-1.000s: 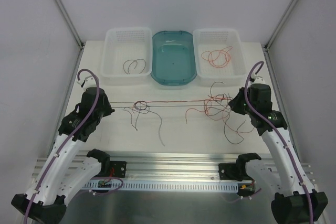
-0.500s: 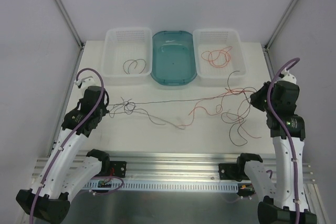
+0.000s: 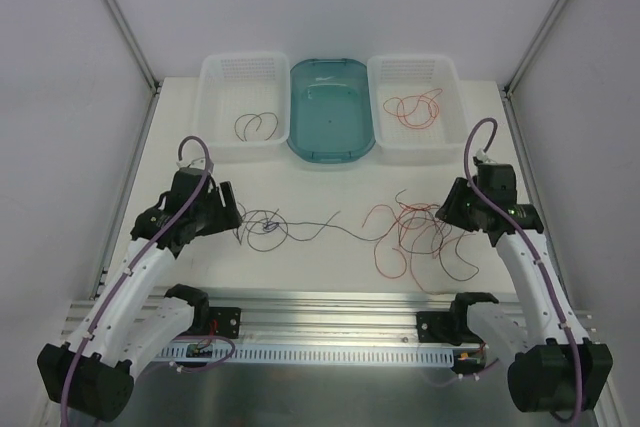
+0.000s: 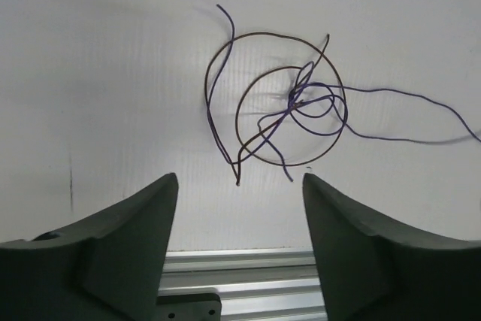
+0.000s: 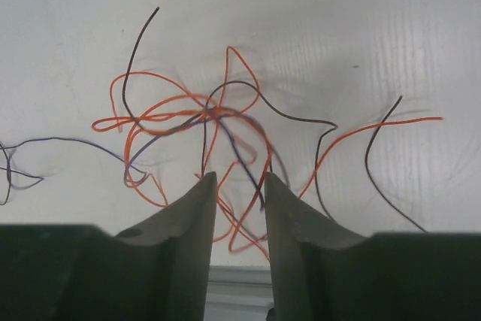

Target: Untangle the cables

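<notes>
1. The cables (image 3: 400, 232) lie on the white table (image 3: 320, 267) between the arms. There is an orange, brown and purple snarl (image 5: 218, 122) at the right gripper (image 5: 239, 178) and a smaller brown-and-purple knot (image 4: 293, 99) ahead of the left gripper (image 4: 239, 182). One purple strand (image 5: 64, 139) seems to link them.
2. The left jaws stand wide, holding nothing. The right jaws are narrow, with wires crossing the gap, apparently unpinched.
3. Closing the right gripper here likely catches several strands, and pulling would then tighten the snarl.
4. The purple strand could drag the knot along.
</notes>
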You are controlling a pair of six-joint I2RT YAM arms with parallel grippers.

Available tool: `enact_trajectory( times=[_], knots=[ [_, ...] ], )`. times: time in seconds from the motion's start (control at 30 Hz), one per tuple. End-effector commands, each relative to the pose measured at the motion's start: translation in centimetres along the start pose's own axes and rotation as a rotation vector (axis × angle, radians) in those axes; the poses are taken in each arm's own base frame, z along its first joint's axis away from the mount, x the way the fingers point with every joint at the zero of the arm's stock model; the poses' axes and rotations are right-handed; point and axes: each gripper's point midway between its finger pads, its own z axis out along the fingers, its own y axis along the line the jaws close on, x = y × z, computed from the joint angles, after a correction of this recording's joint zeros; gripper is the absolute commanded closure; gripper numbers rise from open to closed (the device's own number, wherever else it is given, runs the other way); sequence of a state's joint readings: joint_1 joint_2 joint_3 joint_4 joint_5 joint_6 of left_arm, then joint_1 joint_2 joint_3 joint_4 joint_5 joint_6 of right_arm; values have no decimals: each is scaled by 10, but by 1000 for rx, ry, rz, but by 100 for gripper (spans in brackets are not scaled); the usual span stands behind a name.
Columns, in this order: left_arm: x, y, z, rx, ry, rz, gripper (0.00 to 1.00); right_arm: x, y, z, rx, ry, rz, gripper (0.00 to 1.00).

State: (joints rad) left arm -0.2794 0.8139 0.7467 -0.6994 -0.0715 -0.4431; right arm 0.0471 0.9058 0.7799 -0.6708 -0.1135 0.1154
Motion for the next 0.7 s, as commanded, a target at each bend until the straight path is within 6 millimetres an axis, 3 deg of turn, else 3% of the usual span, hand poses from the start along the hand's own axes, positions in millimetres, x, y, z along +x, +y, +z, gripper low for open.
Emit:
enact_trajectory(
  times=[0.0,0.07,0.2,0.23,0.4,0.5,0.67],
  knots=[
    [3,-21,-3,123,22,-1,29,-6,2,8,17,-31,-33,56],
    [5,-32,-7,191,42,16,20,-6,11,7,10,-44,-81,42],
    [16,-55,-11,291,119,41,16,-7,34,3,1,-53,-198,24],
    [18,-59,-11,296,129,50,16,-7,48,-1,-30,-64,-239,20],
    [26,-72,-4,228,127,153,23,-2,97,-15,-170,-85,-344,18],
    [17,-77,2,183,105,175,29,5,129,-21,-245,-104,-390,18],
    [13,-83,21,129,103,251,39,25,161,-9,-278,-73,-446,18]
  ],
)
